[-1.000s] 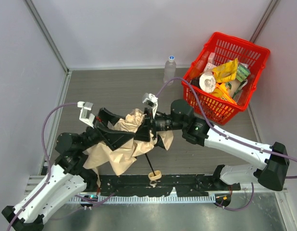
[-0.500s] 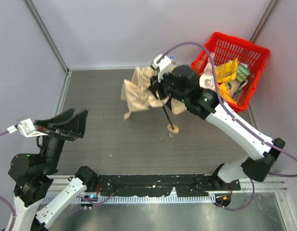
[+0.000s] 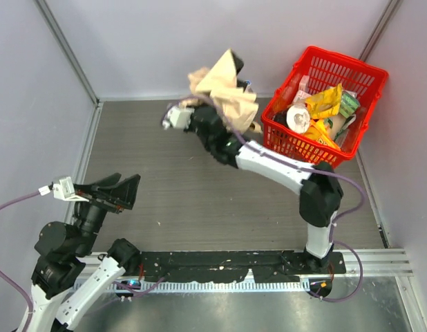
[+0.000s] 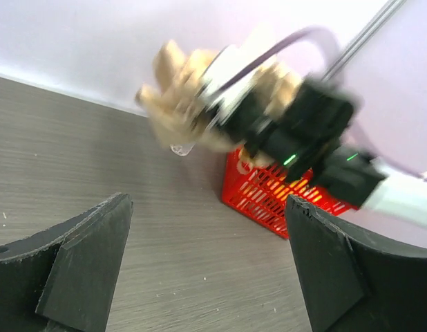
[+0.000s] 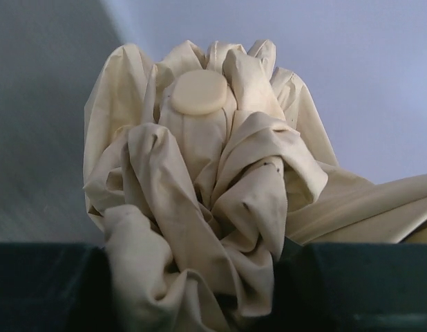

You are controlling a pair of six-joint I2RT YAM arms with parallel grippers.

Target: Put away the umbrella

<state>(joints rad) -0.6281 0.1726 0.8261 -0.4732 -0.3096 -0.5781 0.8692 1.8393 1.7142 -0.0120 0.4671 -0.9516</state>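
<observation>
Showing one umbrella point(image 3: 224, 90), its cream fabric bunched, clamped in the right end effector point(image 5: 197, 280) and held in the air just left of one red basket point(image 3: 305, 158). The left end effector point(image 3: 117, 191) gapes wide and empty above the table point(image 3: 165, 207).

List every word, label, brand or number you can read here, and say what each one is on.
No text can be read in any view.
yellow packet and green packet in the red basket: printing is there, but it is too small to read.
umbrella: plain cream fabric and cap, with no print visible.
</observation>
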